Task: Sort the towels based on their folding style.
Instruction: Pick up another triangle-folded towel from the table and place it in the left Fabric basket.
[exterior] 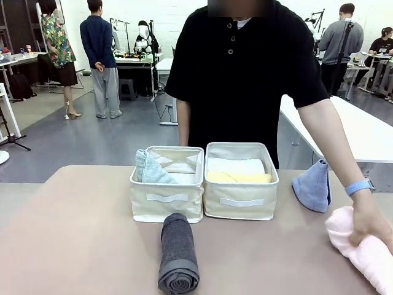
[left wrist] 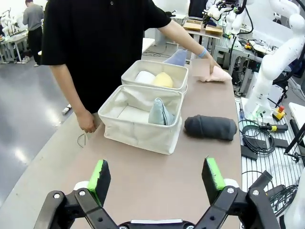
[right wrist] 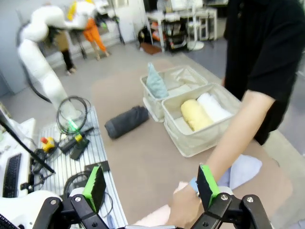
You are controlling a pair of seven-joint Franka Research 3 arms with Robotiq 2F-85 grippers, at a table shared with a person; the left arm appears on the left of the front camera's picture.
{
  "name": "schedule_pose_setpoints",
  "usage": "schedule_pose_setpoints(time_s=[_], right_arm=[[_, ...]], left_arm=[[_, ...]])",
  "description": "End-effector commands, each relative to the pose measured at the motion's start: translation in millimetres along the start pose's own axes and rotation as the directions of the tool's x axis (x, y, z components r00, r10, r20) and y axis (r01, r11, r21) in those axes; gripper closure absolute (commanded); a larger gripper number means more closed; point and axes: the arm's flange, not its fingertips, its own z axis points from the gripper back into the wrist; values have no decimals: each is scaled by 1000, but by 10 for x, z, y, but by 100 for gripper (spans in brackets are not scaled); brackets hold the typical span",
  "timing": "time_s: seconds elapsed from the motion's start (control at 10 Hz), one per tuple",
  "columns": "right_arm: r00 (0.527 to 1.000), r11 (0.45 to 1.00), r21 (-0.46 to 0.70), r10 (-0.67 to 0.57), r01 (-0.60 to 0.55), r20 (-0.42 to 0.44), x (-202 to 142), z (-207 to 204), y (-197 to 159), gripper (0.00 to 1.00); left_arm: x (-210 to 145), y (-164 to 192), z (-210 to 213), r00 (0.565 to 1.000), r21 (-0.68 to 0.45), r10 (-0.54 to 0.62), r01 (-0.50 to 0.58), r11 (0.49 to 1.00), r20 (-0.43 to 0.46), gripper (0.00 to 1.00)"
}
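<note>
A dark grey rolled towel (exterior: pixel 178 253) (left wrist: pixel 210 127) (right wrist: pixel 127 121) lies on the table in front of the two bins. The left bin (exterior: pixel 166 198) holds a pale mint cone towel (exterior: pixel 148 167) (left wrist: pixel 160 112) (right wrist: pixel 156 82). In the right bin (exterior: pixel 241 201) lie a white roll (exterior: pixel 236 165) (left wrist: pixel 145 77) (right wrist: pixel 212 106) and a yellow roll (exterior: pixel 239 177) (left wrist: pixel 163 79) (right wrist: pixel 195 114). A periwinkle cone (exterior: pixel 313 185) (left wrist: pixel 177 58) (right wrist: pixel 242 171) stands at the right. The person's hand rests on a pink roll (exterior: pixel 363 252) (left wrist: pixel 216 74). My left gripper (left wrist: pixel 156 179) and right gripper (right wrist: pixel 150 185) hang open above the table, holding nothing.
The person (exterior: pixel 245 74) stands at the far side, one arm stretched over the right end of the table (exterior: pixel 73 246). Cables and a red stop button (left wrist: pixel 278 112) lie on the bench beside the table. Other people and tables stand far behind.
</note>
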Motion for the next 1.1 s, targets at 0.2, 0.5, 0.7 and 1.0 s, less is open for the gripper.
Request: schedule_pose_setpoints(time_s=[0.2,0.5,0.7,1.0], right_arm=[[915,996,-75,13,-47,-404,455,-835,-47,0],[799,992,-114,-24,-56,-601,392,-1481,-210,0],[851,977,-130,79,-170,-518,311,-573,361,0],[858,976,-171,31,-137,-512,126,-250,484,0]], left_arm=[[20,-26,-9,1000,15,-6,6,1000,4,0],[20,-26,-9,1000,15,-6,6,1000,4,0],[20,-26,-9,1000,15,-6,6,1000,4,0],[20,-26,-9,1000,15,-6,6,1000,4,0]])
